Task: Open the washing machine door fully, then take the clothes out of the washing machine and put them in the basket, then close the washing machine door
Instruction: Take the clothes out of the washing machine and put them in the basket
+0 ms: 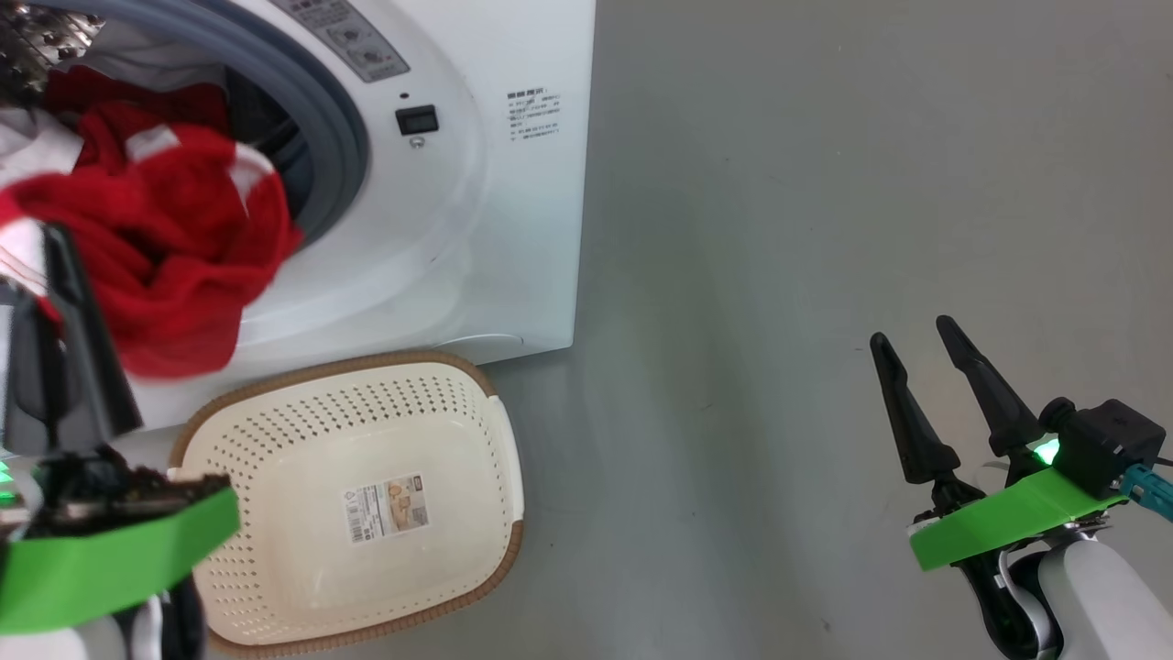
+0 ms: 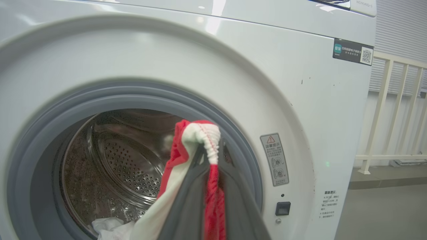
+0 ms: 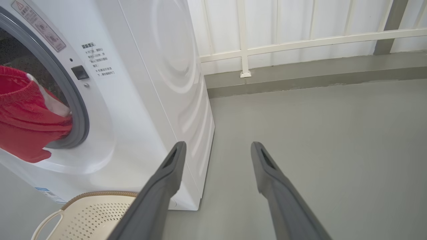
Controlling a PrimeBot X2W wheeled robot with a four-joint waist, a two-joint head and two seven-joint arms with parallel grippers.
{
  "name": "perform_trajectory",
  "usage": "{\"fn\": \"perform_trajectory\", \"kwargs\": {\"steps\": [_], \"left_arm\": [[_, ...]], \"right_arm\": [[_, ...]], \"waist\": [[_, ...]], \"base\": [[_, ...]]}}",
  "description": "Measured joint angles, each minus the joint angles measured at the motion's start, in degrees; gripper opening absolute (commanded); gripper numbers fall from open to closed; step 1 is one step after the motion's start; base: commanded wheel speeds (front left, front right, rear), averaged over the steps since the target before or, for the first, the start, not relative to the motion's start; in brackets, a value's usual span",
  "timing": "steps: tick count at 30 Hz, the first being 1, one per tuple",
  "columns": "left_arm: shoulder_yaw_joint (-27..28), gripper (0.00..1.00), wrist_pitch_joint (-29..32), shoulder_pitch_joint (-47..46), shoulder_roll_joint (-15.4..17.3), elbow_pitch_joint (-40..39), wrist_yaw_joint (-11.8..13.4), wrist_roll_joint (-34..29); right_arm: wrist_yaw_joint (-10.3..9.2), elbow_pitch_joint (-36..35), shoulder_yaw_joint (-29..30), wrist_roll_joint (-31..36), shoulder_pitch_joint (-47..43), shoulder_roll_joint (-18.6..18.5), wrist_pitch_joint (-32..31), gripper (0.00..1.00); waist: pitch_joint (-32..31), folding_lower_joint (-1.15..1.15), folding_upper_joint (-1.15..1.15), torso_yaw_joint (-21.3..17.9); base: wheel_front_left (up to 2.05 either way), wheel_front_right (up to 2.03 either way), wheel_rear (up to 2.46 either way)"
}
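The washing machine stands at the upper left with its mouth uncovered; its door is out of view. Red clothes with white patches hang out over the grey gasket. My left gripper is shut on them, and in the left wrist view the gripper pinches a red and white fold in front of the steel drum. A white piece lies at the drum's bottom. The cream basket sits on the floor below the mouth, with nothing in it. My right gripper hovers open at the lower right, apart from everything.
Grey floor stretches to the right of the machine. A white railing and a low grey kerb run along the wall behind. The basket's rim lies well to the left of my right gripper's fingers.
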State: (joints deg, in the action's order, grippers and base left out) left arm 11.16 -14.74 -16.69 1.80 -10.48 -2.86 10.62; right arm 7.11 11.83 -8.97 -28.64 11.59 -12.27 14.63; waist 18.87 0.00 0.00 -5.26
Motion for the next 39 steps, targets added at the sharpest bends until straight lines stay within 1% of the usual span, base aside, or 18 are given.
{"fn": "perform_trajectory", "kwargs": {"steps": [2, 5, 9, 17, 19, 20, 21, 26, 32, 39], "left_arm": [[-1.79, 0.00, 0.00, 1.95, -0.01, -0.55, 1.09, -0.51], [-2.27, 0.00, 0.00, 2.92, 0.00, 1.16, 2.27, 0.67], [-2.20, 0.00, 0.01, 3.41, 0.02, 5.90, 2.38, 1.74], [-2.27, 0.00, 0.02, 3.81, 0.03, 18.72, 2.24, 3.16], [-2.37, 0.00, 0.02, 3.63, 0.03, 22.16, 1.31, 3.16], [-2.34, 0.00, 0.03, 3.13, 0.02, 23.77, 1.24, 3.19], [-2.20, 0.00, 0.03, 2.24, 0.00, 25.27, 1.18, 3.33], [-1.31, 0.00, 0.03, -3.83, 0.00, 33.04, -0.74, 2.60], [-0.77, 0.00, 0.02, -8.87, -0.03, 41.62, -1.30, -0.07], [-1.30, 0.00, 0.03, -13.41, -0.09, 47.68, -1.30, -3.14]], "right_arm": [[0.00, -0.08, 0.21, 0.08, -0.05, -0.01, 0.00, 1.00], [0.00, -0.12, 0.25, 0.08, -0.17, -0.02, 0.00, 1.00], [0.00, -0.21, 0.04, 0.08, -0.16, 0.04, 0.00, 1.00], [0.00, -0.67, -0.16, 0.08, -0.08, 0.27, 0.00, 1.00], [0.00, -0.83, -0.16, 0.08, 0.10, 0.34, 0.00, 1.00], [0.00, -0.88, -0.20, 0.08, 0.34, 0.34, 0.00, 1.00], [0.00, -0.96, -0.22, 0.08, 0.64, 0.33, 0.00, 1.00], [0.00, -1.52, -0.49, 0.08, 2.58, 0.32, 0.00, 1.00], [0.00, -1.93, -0.69, 0.09, 4.12, 0.34, 0.00, 1.00], [0.00, -2.24, -0.92, 0.09, 5.06, 0.43, 0.00, 1.00]], "waist": [[-0.04, 0.00, 0.00, 0.03], [0.09, 0.00, 0.00, 0.01], [0.60, 0.00, 0.00, -0.20], [3.12, 0.00, 0.00, -0.58], [3.97, 0.00, 0.00, -0.64], [4.45, 0.00, 0.00, -0.67], [4.97, 0.00, 0.00, -0.69], [7.79, 0.00, 0.00, -0.84], [11.11, 0.00, 0.00, -1.17], [13.99, 0.00, 0.00, -1.84]], "base": [[0.00, 0.00, 0.00], [0.00, 0.00, 0.00], [0.00, 0.00, 0.00], [0.00, 0.00, 0.00], [0.00, 0.00, 0.00], [0.00, 0.00, 0.00], [0.00, 0.00, 0.00], [0.00, 0.00, 0.00], [0.00, 0.00, 0.00], [0.00, 0.00, 0.00]]}}
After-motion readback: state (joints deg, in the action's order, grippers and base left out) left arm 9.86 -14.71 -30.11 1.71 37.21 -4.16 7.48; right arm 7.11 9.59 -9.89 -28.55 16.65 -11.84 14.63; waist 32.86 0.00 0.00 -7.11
